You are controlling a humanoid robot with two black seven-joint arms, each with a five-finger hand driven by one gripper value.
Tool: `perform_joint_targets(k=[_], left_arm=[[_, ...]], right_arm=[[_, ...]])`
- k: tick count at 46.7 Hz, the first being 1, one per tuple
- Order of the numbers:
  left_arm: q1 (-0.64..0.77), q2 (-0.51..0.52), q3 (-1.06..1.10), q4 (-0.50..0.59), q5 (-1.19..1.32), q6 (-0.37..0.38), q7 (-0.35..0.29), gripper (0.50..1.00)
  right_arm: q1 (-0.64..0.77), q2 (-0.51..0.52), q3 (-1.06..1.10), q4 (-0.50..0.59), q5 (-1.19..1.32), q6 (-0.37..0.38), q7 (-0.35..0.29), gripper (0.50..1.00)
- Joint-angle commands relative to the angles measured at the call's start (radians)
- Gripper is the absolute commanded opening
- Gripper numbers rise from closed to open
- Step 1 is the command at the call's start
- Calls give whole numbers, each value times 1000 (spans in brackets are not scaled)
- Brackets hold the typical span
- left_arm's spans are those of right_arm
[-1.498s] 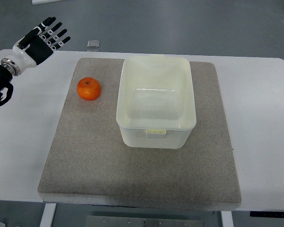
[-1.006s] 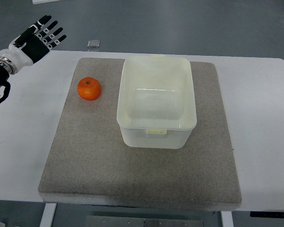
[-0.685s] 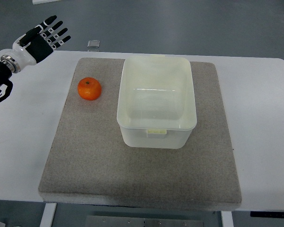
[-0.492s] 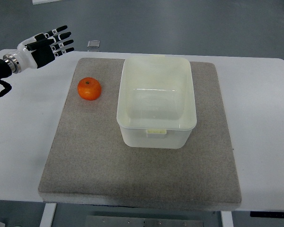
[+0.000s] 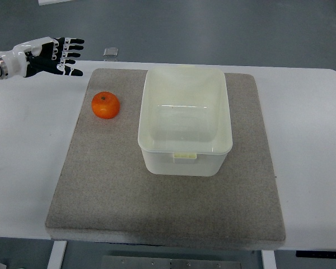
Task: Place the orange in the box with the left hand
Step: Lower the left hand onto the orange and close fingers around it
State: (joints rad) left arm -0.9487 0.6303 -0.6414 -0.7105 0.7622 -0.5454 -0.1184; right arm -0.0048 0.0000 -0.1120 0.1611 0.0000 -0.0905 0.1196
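Observation:
An orange (image 5: pixel 105 105) lies on the grey felt mat (image 5: pixel 117 185), left of a cream plastic box (image 5: pixel 184 120) that stands open and empty at the mat's far middle. My left hand (image 5: pixel 60 55), black and white, hovers over the table's far left corner, up and to the left of the orange and well apart from it. Its fingers are stretched out toward the right and hold nothing. The right arm does not show.
The mat lies on a white table (image 5: pixel 308 140). A small clear square object (image 5: pixel 110 52) sits at the table's far edge, just right of my left hand's fingertips. Grey floor lies beyond the table.
My left hand has turned from palm-up with fingers pointing up-right to fingers pointing right, and has come lower. The orange and box have not moved.

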Motion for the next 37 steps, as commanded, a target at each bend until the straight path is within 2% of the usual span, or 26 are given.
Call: perform_joint_targets(k=[1,6,16,27,37], left_arm=[[2,6,68,-56,54,39,-7,992],[-7,32,123,-87,173,93,-52,992],[-12,37,129,-135,416,104,-145,994],[-25,-38,131,-145,736,182,-147,990],[-28,-109,134,-139,891,191,-145,986]], right_arm=[[0,0,0,0,0,0,0,932],[0,0,0,0,0,0,0,932],[0,0,0,0,0,0,0,932],[0,0,0,0,0,0,0,932],[0,0,0,0,0,0,0,932]])
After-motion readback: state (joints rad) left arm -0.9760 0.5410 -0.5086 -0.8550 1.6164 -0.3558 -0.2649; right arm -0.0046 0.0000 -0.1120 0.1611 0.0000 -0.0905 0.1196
